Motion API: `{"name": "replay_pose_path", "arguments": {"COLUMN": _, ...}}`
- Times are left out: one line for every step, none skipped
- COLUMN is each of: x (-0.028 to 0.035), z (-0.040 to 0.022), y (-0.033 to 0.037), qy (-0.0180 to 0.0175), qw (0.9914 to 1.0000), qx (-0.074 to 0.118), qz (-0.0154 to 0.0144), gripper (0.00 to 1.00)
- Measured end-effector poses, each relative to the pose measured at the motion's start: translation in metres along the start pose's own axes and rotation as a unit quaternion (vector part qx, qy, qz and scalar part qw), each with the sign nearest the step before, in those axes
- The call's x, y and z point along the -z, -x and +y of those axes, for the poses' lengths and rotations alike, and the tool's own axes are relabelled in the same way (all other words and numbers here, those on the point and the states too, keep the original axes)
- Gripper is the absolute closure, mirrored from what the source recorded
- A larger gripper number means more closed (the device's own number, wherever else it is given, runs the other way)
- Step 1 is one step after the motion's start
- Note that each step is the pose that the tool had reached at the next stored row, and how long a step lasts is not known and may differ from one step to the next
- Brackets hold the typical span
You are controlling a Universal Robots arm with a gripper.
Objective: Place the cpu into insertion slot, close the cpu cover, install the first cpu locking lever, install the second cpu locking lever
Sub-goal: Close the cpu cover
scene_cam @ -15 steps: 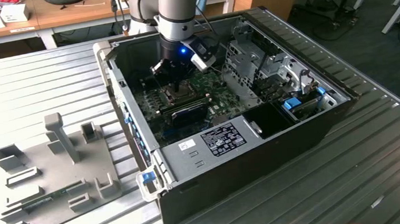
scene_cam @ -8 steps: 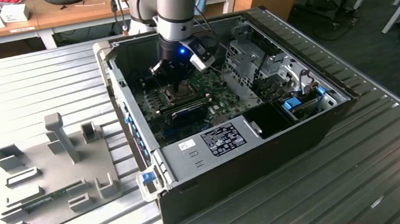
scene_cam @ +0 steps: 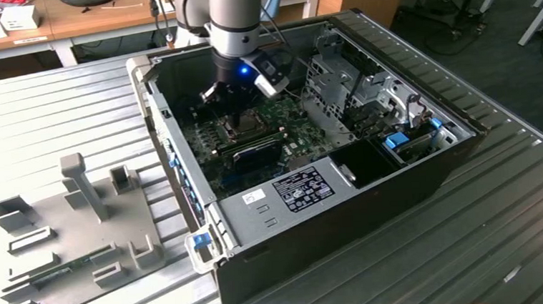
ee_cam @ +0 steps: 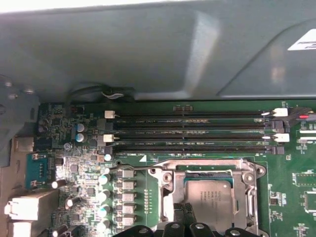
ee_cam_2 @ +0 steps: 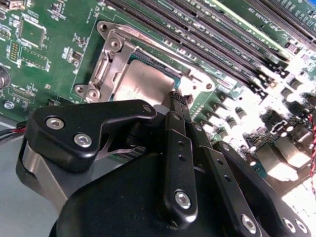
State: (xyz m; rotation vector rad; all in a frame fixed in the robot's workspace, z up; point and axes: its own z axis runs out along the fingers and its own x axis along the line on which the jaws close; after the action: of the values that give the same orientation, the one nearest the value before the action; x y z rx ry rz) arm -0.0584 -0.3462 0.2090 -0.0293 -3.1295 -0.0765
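Note:
The cpu [ee_cam: 215, 197] lies flat in the insertion slot [scene_cam: 248, 130] on the green board, its silvery-tan top [ee_cam_2: 145, 84] showing. The cpu cover [ee_cam: 170, 190] is a silvery frame lying down around the chip, also seen in the second wrist view [ee_cam_2: 106, 61]. A thin wire lever [ee_cam: 133, 168] runs along the socket side nearest the memory slots. My gripper [ee_cam_2: 177, 97] is shut with nothing between its fingers. Its tips sit at the edge of the cover, right beside the chip. In the exterior view the gripper [scene_cam: 240, 118] points straight down over the socket inside the case.
Long black memory slots [ee_cam: 192, 131] run beside the socket. The open computer case [scene_cam: 444, 161] has a drive cage [scene_cam: 363, 88], a labelled power supply [scene_cam: 298, 189] and a blue clip [scene_cam: 397, 140]. A grey fixture plate [scene_cam: 76, 223] lies on the metal table at the exterior view's left.

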Motion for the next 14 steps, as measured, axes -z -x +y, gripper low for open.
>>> {"name": "replay_pose_path", "arguments": {"x": -0.0001, "z": 0.0002, "y": -0.0002, "qy": 0.0000, "qw": 1.00000, "qx": 0.000, "qz": 0.0000, "gripper": 0.89}}
{"name": "replay_pose_path", "arguments": {"x": -0.0002, "z": 0.0004, "y": -0.0003, "qy": 0.0000, "qw": 1.00000, "qx": 0.000, "qz": -0.0001, "gripper": 0.89}}
{"name": "replay_pose_path", "arguments": {"x": -0.0002, "z": 0.0006, "y": -0.0004, "qy": 0.0000, "qw": 1.00000, "qx": 0.000, "qz": 0.0000, "gripper": 0.89}}
{"name": "replay_pose_path", "arguments": {"x": -0.0003, "z": 0.0007, "y": -0.0005, "qy": 0.0001, "qw": 1.00000, "qx": 0.000, "qz": -0.0001, "gripper": 0.89}}
{"name": "replay_pose_path", "arguments": {"x": -0.0003, "z": 0.0008, "y": -0.0006, "qy": 0.0000, "qw": 1.00000, "qx": 0.000, "qz": 0.0000, "gripper": 0.89}}
{"name": "replay_pose_path", "arguments": {"x": -0.0003, "z": 0.0008, "y": -0.0011, "qy": 0.0000, "qw": 1.00000, "qx": 0.000, "qz": 0.0000, "gripper": 0.89}}
{"name": "replay_pose_path", "arguments": {"x": -0.0005, "z": 0.0008, "y": -0.0016, "qy": 0.0000, "qw": 1.00000, "qx": 0.000, "qz": -0.0001, "gripper": 0.89}}
{"name": "replay_pose_path", "arguments": {"x": -0.0006, "z": 0.0008, "y": -0.0022, "qy": 0.0001, "qw": 1.00000, "qx": 0.000, "qz": -0.0001, "gripper": 0.89}}
{"name": "replay_pose_path", "arguments": {"x": -0.0007, "z": 0.0008, "y": -0.0028, "qy": 0.0001, "qw": 1.00000, "qx": 0.000, "qz": -0.0001, "gripper": 0.89}}
{"name": "replay_pose_path", "arguments": {"x": -0.0008, "z": 0.0008, "y": -0.0033, "qy": 0.0001, "qw": 1.00000, "qx": 0.000, "qz": -0.0001, "gripper": 0.89}}
{"name": "replay_pose_path", "arguments": {"x": -0.0007, "z": 0.0008, "y": -0.0034, "qy": 0.0000, "qw": 1.00000, "qx": 0.000, "qz": -0.0001, "gripper": 0.89}}
{"name": "replay_pose_path", "arguments": {"x": -0.0007, "z": 0.0008, "y": -0.0034, "qy": 0.0000, "qw": 1.00000, "qx": 0.000, "qz": 0.0000, "gripper": 0.89}}
{"name": "replay_pose_path", "arguments": {"x": -0.0008, "z": 0.0008, "y": -0.0034, "qy": 0.0000, "qw": 1.00000, "qx": 0.000, "qz": -0.0001, "gripper": 0.89}}
{"name": "replay_pose_path", "arguments": {"x": -0.0008, "z": 0.0008, "y": -0.0035, "qy": 0.0001, "qw": 1.00000, "qx": 0.000, "qz": -0.0001, "gripper": 0.89}}
